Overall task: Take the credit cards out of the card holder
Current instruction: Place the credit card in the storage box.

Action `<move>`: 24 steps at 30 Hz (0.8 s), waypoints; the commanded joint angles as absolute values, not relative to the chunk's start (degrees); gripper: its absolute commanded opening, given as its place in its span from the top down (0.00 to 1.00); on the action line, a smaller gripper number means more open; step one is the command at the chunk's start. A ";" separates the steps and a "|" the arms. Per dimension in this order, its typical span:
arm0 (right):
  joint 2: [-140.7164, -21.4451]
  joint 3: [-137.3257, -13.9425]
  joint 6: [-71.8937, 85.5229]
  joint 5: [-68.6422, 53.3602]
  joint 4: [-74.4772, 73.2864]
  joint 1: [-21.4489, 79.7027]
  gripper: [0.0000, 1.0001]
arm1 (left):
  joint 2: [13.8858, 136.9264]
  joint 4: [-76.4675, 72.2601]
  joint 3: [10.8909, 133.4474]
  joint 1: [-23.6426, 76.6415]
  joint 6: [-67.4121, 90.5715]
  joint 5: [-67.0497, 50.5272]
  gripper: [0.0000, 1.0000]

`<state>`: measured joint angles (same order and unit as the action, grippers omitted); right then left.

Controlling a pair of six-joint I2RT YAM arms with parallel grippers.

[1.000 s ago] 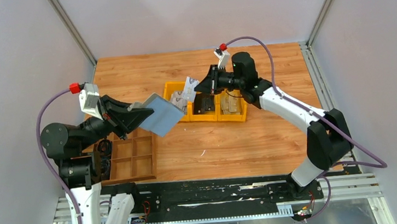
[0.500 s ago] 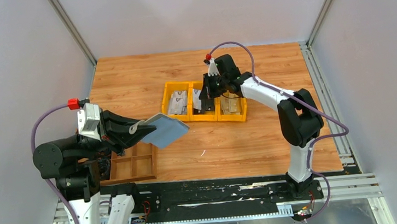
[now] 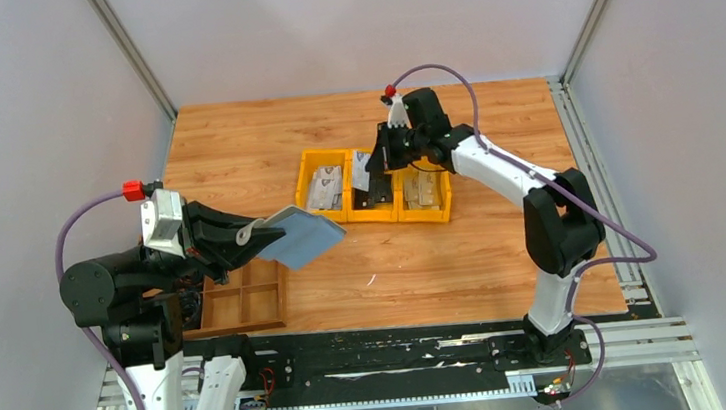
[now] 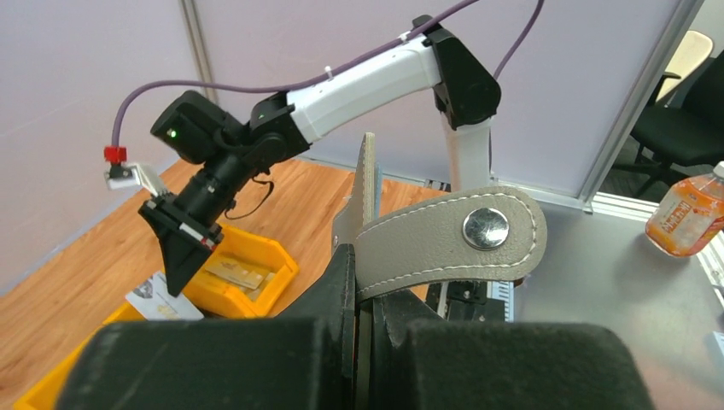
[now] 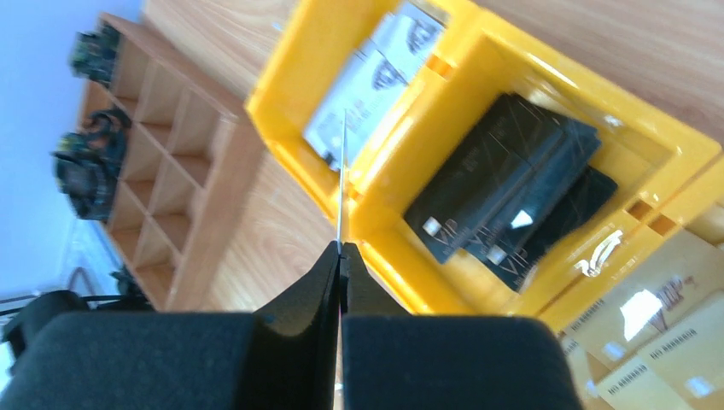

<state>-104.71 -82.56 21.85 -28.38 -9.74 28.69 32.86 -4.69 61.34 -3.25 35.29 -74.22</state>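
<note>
Card holder (image 3: pixel 307 238): grey-blue, snap tab showing; held tilted in the left tool (image 3: pixel 259 231), off the table (image 3: pixel 445 267). Credit cards (image 3: pixel 325 187): light grey and tan, lying in yellow bins (image 3: pixel 380 218); one grey card (image 3: pixel 361 173) pinched by its edge in the right tool (image 3: pixel 373 164)

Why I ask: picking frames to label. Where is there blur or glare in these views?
Top external: evenly lit, sharp, soft shadows only. Left wrist: the left black fingers up close are blurred, the grey stitched card holder's snap tab is crisp. Right wrist: the right black fingers are blurred, white glare sits on the tan glossy credit cards at bottom right.
</note>
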 commanded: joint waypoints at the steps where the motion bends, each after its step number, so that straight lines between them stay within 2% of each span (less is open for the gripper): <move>1: -102.56 -84.79 27.37 -34.40 -4.83 29.38 1.00 | 32.73 -6.15 61.96 -3.03 34.31 -73.10 1.00; 14: -121.93 -102.43 29.22 -26.63 -9.67 35.42 0.99 | 31.75 -6.03 62.19 -2.88 34.19 -72.20 1.00; 15: -122.91 -103.14 28.97 -26.04 -9.64 35.71 0.94 | 31.73 -6.06 62.19 -2.90 34.27 -72.24 1.00; 16: -124.05 -104.00 28.74 -25.46 -9.70 35.98 0.83 | 31.65 -6.03 62.24 -2.90 34.32 -72.36 1.00; 17: -124.57 -104.68 28.74 -25.42 -9.76 36.02 0.68 | 31.56 -6.08 62.31 -2.83 34.42 -72.34 1.00; 18: -125.16 -105.44 28.60 -25.60 -9.71 35.98 0.60 | 31.53 -6.06 62.28 -2.82 34.57 -72.41 1.00; 24: -118.37 -102.65 26.44 -26.85 -6.44 36.26 0.28 | 31.45 -6.00 62.36 -2.75 34.90 -72.77 1.00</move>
<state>-125.01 -102.80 28.47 -26.96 -8.56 35.29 32.14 -4.69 61.34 -3.18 34.54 -73.01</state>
